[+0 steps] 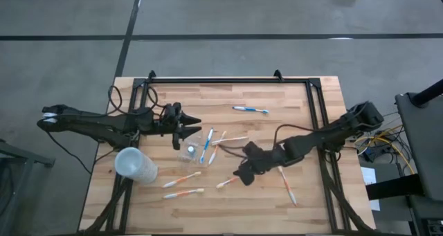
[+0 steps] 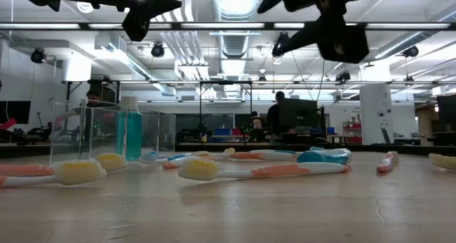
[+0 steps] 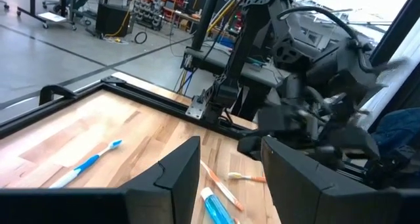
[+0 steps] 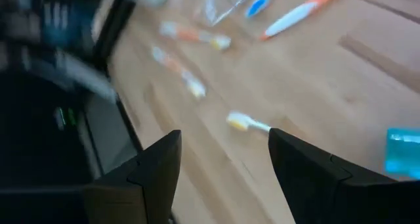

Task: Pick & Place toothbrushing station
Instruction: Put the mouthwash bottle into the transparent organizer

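A small clear tumbler [image 1: 190, 150] stands upright on the table left of centre, with a white-capped bottle of teal mouthwash standing in it. Several white-orange and white-blue toothbrushes lie flat around it [image 1: 208, 146], nearer the front [image 1: 183, 181] and at the back [image 1: 250, 110]. My left gripper [image 1: 194, 126] is open and empty, just left of and above the tumbler; it also shows in the left wrist view [image 3: 230, 145]. My right gripper [image 1: 242, 174] is open and empty above the table's middle, over a white-orange brush [image 4: 241, 123].
A larger frosted whitish cup [image 1: 136, 165] stands upright at the front left. A black frame rail [image 1: 228, 81] runs along the table's far edge and down both sides. Another brush [image 1: 287, 186] lies right of my right gripper.
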